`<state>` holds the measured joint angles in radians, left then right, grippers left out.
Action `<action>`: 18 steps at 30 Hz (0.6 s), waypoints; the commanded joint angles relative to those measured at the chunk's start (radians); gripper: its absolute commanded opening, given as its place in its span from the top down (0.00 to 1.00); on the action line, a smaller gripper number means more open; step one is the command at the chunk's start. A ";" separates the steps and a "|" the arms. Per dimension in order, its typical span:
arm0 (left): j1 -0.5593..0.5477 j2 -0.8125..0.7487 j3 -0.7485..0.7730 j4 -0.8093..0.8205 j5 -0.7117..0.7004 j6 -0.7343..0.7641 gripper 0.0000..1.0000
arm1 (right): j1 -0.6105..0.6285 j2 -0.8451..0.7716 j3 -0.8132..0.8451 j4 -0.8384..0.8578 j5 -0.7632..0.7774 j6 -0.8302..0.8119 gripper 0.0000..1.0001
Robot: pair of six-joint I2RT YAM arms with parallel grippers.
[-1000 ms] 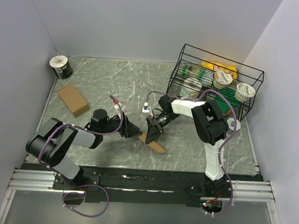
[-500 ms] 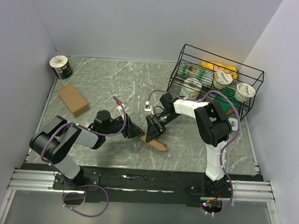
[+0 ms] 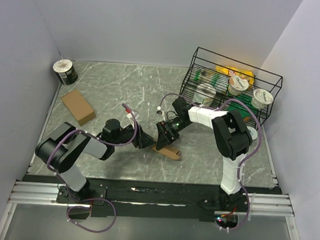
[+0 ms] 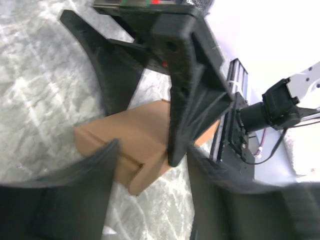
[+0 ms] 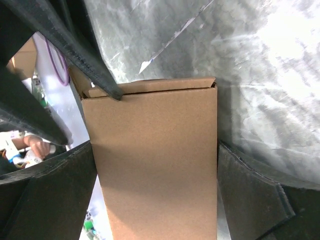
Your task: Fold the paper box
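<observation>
Since a second ago the left gripper (image 3: 142, 138) has barely moved, staying beside the right gripper (image 3: 164, 135) and the paper box (image 5: 155, 165).

Right jaws are spread wide with the box filling the gap, a finger against each long side. Left jaws stand about half open and hold nothing; one fingertip touches the box's end flap. The box lies on the table (image 3: 129, 91), towards its near edge, between the arms. A second cardboard box (image 3: 78, 107) lies well apart on the left; a wire basket (image 3: 233, 75) stands far right.
</observation>
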<state>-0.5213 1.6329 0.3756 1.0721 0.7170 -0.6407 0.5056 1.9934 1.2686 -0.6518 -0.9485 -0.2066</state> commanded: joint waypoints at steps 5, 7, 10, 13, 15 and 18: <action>-0.011 -0.097 0.060 -0.032 -0.056 -0.019 0.11 | -0.050 0.028 -0.014 0.096 -0.044 -0.010 0.10; -0.006 -0.131 0.060 -0.049 -0.057 -0.011 0.11 | -0.062 0.047 -0.011 0.089 -0.087 -0.022 0.10; -0.003 -0.146 0.062 -0.096 -0.051 0.007 0.14 | -0.081 0.067 -0.005 0.080 -0.124 -0.034 0.10; -0.003 -0.127 0.066 -0.126 -0.033 0.010 0.19 | -0.091 0.074 -0.002 0.081 -0.136 -0.039 0.10; 0.001 -0.114 0.059 -0.132 -0.043 0.007 0.20 | -0.098 0.077 -0.002 0.081 -0.139 -0.039 0.10; 0.012 -0.096 0.055 -0.143 -0.070 -0.013 0.22 | -0.101 0.079 -0.002 0.080 -0.147 -0.040 0.10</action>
<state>-0.5220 1.5097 0.4213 0.9569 0.6674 -0.6476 0.4149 2.0510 1.2671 -0.5926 -1.1069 -0.2081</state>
